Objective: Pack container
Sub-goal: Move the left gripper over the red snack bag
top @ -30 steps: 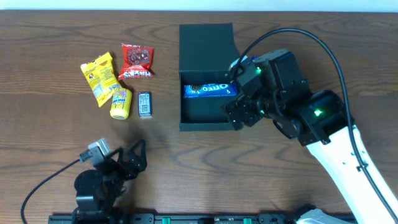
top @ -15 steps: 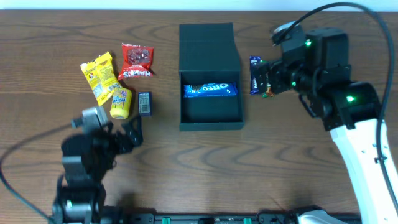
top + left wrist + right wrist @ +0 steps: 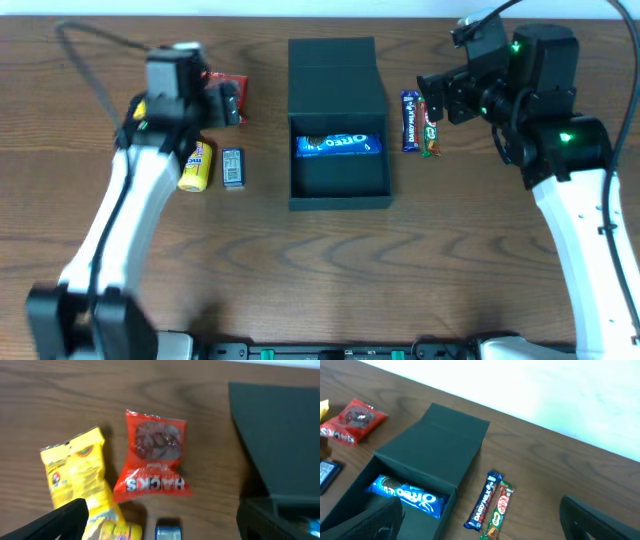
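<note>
container (image 3: 340, 180) open, oreo pack (image 3: 339, 145) inside; left hand (image 3: 160, 522) spread, right hand (image 3: 482, 520) spread

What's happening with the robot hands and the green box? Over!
Left hand open, by red snack packet. Right hand open, empty, near chocolate bars. Container open, Oreo pack inside. Nothing blocking.

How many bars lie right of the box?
2: a blue Dairy Milk bar beside the dark green cardboard box, and a red-and-green KitKat bar alongside it. None seems hidden.
</note>
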You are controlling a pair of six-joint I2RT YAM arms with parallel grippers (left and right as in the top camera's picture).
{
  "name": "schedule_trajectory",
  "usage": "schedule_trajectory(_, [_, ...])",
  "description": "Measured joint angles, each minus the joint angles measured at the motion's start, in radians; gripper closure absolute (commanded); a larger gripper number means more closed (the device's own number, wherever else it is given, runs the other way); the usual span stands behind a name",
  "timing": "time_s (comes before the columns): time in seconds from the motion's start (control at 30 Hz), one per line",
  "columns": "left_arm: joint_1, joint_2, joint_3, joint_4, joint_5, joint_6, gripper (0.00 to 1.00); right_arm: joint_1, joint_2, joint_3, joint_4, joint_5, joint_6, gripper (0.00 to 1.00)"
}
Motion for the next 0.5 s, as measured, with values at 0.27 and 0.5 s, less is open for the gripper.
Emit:
schedule_trajectory(0.27, [-0.006,0.269,0.112,0.029,-0.085,0.06,0.04,-0.032,0.018,0.0,-0.037,0.0,-0.01,0.01])
schedule_trajectory(0.5, [-0.006,0.397,0.117,0.072,-0.123,0.088,0.16,-0.042,0.019,0.0,-0.049,0.0,0.005,0.01])
